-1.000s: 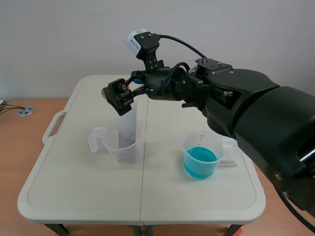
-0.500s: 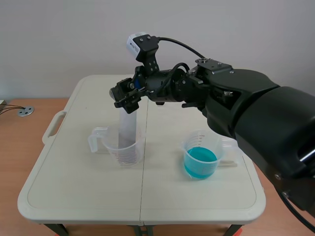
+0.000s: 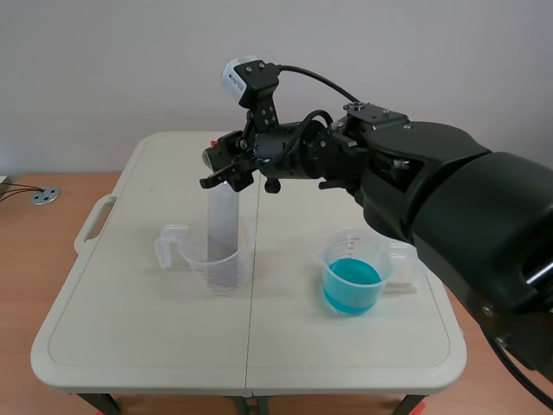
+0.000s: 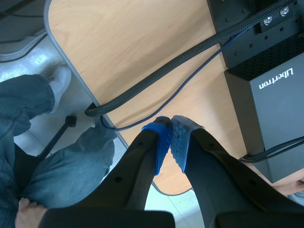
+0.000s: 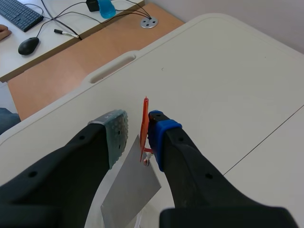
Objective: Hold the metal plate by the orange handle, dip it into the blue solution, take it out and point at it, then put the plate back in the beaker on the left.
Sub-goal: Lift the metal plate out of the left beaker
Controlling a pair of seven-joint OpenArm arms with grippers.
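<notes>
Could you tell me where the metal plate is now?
Scene view: the metal plate stands in the left beaker, orange handle within the closing right claw.

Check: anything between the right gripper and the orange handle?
Nothing visible. The handle stands between the right gripper's closing fingers, close to the blue pad, with a gap to the grey pad. The plate below it stands in the left beaker.
</notes>
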